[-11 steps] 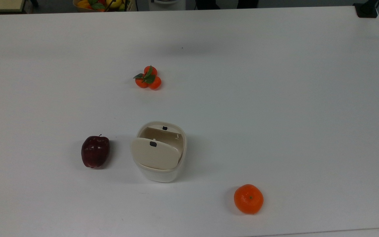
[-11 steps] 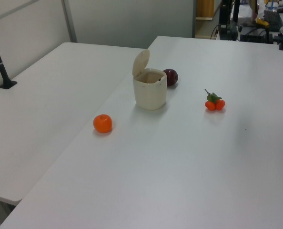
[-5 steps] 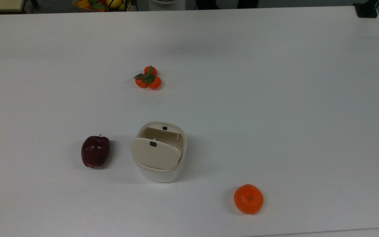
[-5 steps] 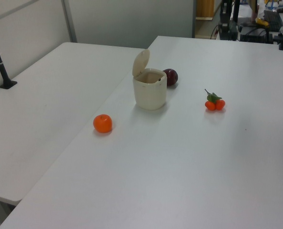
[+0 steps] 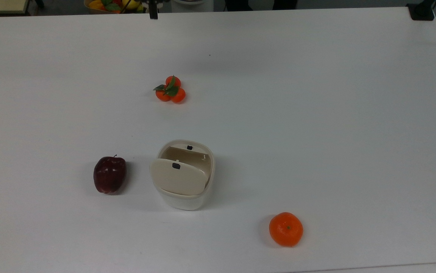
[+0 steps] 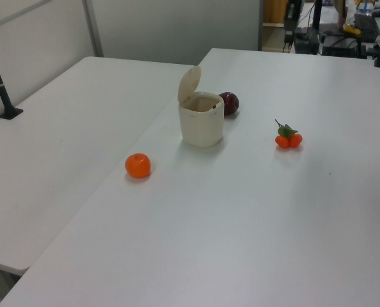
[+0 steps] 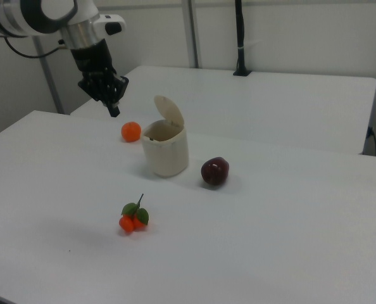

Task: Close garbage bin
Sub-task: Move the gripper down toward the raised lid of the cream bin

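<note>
**Arm enters the scene; bin lid still stands open**

The garbage bin (image 5: 183,175) sits near the middle of the tabletop (image 5: 316,113), somewhat toward the top view's lower edge. Its beige lid (image 7: 169,111) is raised on its hinge, almost upright in the right view, leaving the mouth of the bin uncovered. A dark red apple (image 5: 109,174) lies just beside the bin on the top view's left. An orange (image 5: 286,229) rests toward the top view's lower right, and a cluster of small oranges with leaves (image 5: 171,90) lies farther up the tabletop, well apart from the bin.

The change from half a second ago is at the top view's upper edge: a dark tip of the gripper (image 7: 111,103) now shows there, where nothing stood before. In the right view the arm hangs high above the tabletop, to the right view's left of the bin and apart from it. The fingers are together.

Bin, lid and fruit have not shifted. This looks like the start of the approach: nothing of the closing is done yet. The likely next need is to bring the gripper behind the raised lid and press it forward and down onto the rim.
</note>
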You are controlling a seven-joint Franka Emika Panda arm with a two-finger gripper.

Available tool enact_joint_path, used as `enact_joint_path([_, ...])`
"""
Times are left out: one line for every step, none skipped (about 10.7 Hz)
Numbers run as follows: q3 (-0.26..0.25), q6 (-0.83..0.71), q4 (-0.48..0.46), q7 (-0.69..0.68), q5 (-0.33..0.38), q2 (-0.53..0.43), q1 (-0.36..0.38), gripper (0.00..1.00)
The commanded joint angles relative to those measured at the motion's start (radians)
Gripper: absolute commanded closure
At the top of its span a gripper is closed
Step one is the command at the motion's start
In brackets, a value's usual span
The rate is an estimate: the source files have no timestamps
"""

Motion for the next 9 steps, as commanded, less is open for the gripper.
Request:
enact_joint_path([-0.005, 0.221, -0.013, 0.144, 0.017, 0.072, 0.007, 1.00])
enact_joint_path([-0.005, 0.307, -0.013, 0.193, 0.016, 0.102, 0.009, 1.00])
enact_joint_path([-0.005, 0.398, -0.014, 0.213, 0.016, 0.124, 0.009, 1.00])
enact_joint_path([-0.005, 0.491, -0.014, 0.215, 0.017, 0.148, 0.010, 1.00])
enact_joint_path([-0.005, 0.582, -0.013, 0.218, 0.017, 0.171, 0.010, 1.00])
enact_joint_path([-0.005, 0.672, -0.014, 0.229, 0.017, 0.193, 0.012, 1.00])
enact_joint_path([-0.005, 0.760, -0.014, 0.232, 0.016, 0.219, 0.012, 1.00])
enact_joint_path([-0.005, 0.838, -0.014, 0.233, 0.016, 0.240, 0.013, 1.00])
enact_joint_path([-0.004, 0.907, -0.014, 0.233, 0.016, 0.268, 0.014, 1.00])
